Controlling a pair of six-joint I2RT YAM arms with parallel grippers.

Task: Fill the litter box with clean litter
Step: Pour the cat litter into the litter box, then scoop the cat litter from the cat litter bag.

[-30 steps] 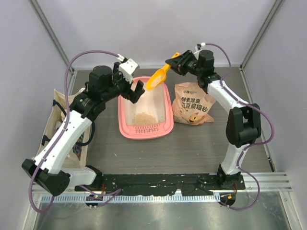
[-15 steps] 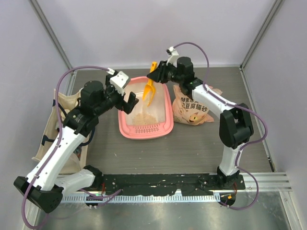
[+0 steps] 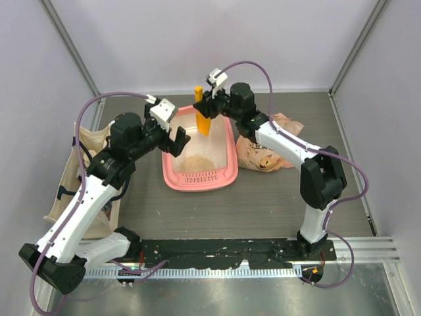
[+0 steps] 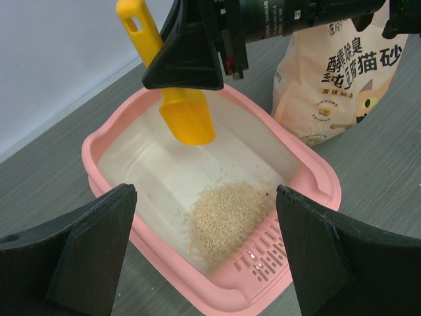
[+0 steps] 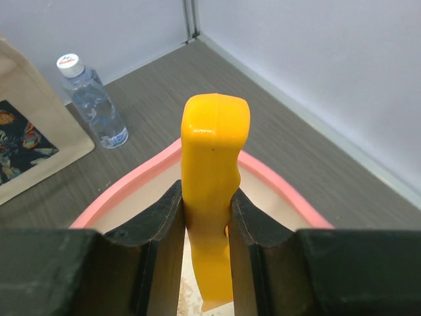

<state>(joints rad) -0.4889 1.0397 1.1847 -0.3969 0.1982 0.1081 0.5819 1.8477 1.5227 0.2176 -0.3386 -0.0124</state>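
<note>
The pink litter box [image 3: 229, 172] lies mid-table, its grille strip at the near end; it also shows in the left wrist view [image 4: 105, 191] and the right wrist view [image 5: 131, 187]. A pile of tan clean litter [image 3: 195, 162] lies on its whitish floor near the grille [image 4: 230, 217]. My right gripper [image 3: 204, 105] is shut on the handle of a yellow-orange scoop [image 3: 202, 122], which hangs bowl-down over the box's far end [image 4: 187, 118] [image 5: 210, 197]. My left gripper [image 3: 176, 139] is open and empty above the box's left rim.
A peach litter bag [image 3: 266, 155] with a cartoon cat lies right of the box [image 4: 342, 72]. A beige tote bag [image 3: 69, 178] stands at the left edge. A water bottle [image 5: 92, 102] lies by the tote bag.
My right arm has swung left and turned the scoop from level to bowl-down over the box. The litter pile has grown. My left arm has drawn back slightly.
</note>
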